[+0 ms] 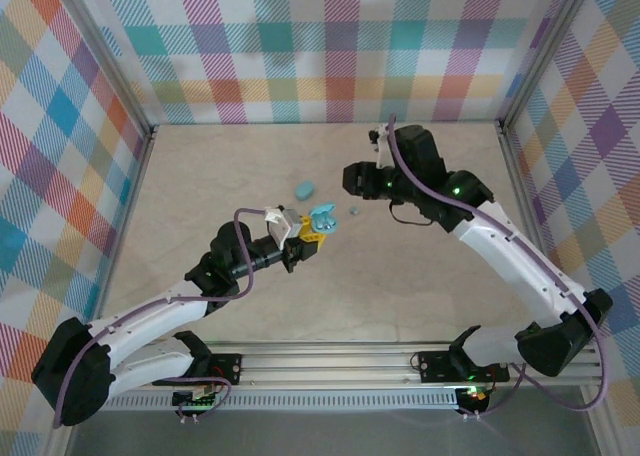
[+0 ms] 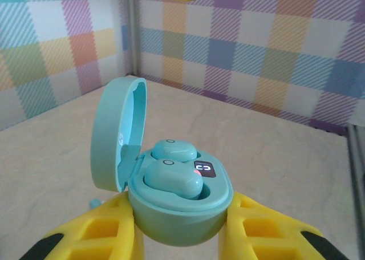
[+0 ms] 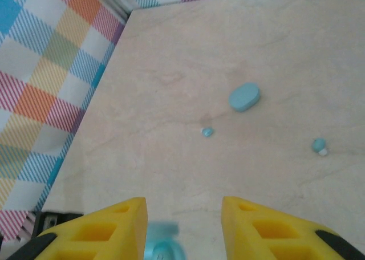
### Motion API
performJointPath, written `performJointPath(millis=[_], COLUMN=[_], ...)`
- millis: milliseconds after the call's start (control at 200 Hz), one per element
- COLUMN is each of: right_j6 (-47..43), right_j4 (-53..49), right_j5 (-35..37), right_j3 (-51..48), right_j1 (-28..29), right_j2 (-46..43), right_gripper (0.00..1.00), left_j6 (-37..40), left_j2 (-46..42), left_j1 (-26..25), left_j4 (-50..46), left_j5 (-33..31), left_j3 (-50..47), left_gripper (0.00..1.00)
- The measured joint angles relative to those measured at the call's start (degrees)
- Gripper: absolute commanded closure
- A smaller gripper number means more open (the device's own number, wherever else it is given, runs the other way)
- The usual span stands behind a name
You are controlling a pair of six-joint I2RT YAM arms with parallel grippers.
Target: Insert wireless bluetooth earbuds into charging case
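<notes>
The charging case (image 2: 177, 214) is a light-blue oval shell, and my left gripper (image 2: 181, 206) is shut on its base with both yellow fingers. Its lid (image 2: 111, 137) stands open to the left and a small display glows on the rim. Two earbuds lie in the case: the rear one (image 2: 174, 150) sits low, the front one (image 2: 171, 177) sits higher and tilted. In the top view the case (image 1: 322, 218) hangs above mid-table at my left gripper (image 1: 303, 238). My right gripper (image 1: 352, 179) hovers up and right of it. My right gripper (image 3: 183, 206) is open, with a blurred light-blue shape (image 3: 162, 250) low by its left finger, not gripped.
A separate light-blue oval piece (image 1: 304, 189) (image 3: 244, 96) lies on the beige table behind the case. Tiny light-blue bits (image 3: 207, 131) (image 3: 319, 145) lie near it, one (image 1: 352, 210) under the right arm. Plaid walls enclose the table on three sides.
</notes>
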Motion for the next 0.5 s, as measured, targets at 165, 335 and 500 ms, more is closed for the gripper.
performJointPath(millis=[165,335,500], right_j6=[-1.1,-1.8,-2.6], right_j4=[0.0,0.0,-0.1], right_j5=[-6.1,-11.4,-14.3], right_j3=[2.6,2.7,2.8], right_j1=[-1.1,-1.1,-1.1], right_j2=[4.3,5.9,6.0], right_gripper=[0.60,0.60,0.60], left_j6=[0.0,-0.5,-1.0], left_j2=[-0.1,0.8,2.1], left_j1=[0.0,0.0,0.0], left_j4=[-1.9,-2.2,-2.5], left_j5=[5.0,8.3,8.5], left_j3=[2.1,5.1,6.8], left_gripper=[1.00,1.00,1.00])
